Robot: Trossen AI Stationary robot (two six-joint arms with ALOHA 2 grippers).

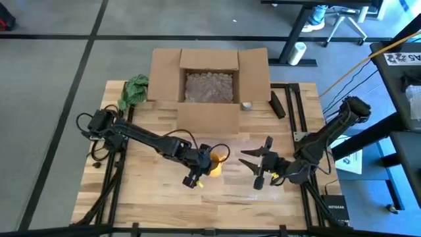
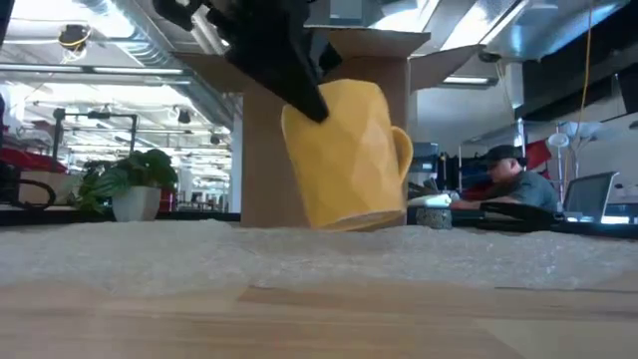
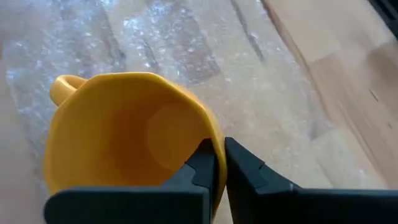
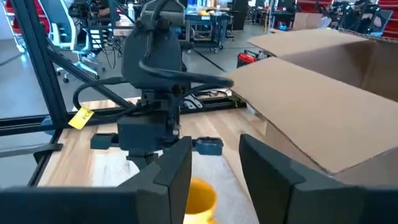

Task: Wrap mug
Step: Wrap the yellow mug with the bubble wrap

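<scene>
A yellow faceted mug (image 2: 347,150) stands tilted over a sheet of clear bubble wrap (image 2: 299,254) in the middle of the wooden table (image 1: 151,191). Its handle (image 2: 401,150) points away from my left gripper (image 1: 205,162), which is shut on its rim. The left wrist view looks into the mug's mouth (image 3: 130,143), with bubble wrap (image 3: 186,56) beneath it. My right gripper (image 1: 255,160) stands open a little to the right of the mug, fingers toward it. In its own view (image 4: 214,171) the mug (image 4: 199,198) lies low between its fingers, apart from them. My left gripper holds the mug by its rim (image 3: 216,144), on the side opposite the handle, with one finger (image 3: 202,167) inside the mug and the other finger (image 3: 249,171) outside. The fingers come slanting down from above. The mug is tilted; whether its base touches the bubble wrap I cannot tell.
An open cardboard box (image 1: 209,85) with pale filling stands at the far middle, its flaps spread. A green crumpled thing (image 1: 135,89) lies left of it, and a black bar (image 1: 277,104) and a small object (image 1: 247,105) right of it. Bare wood lies near the front edge.
</scene>
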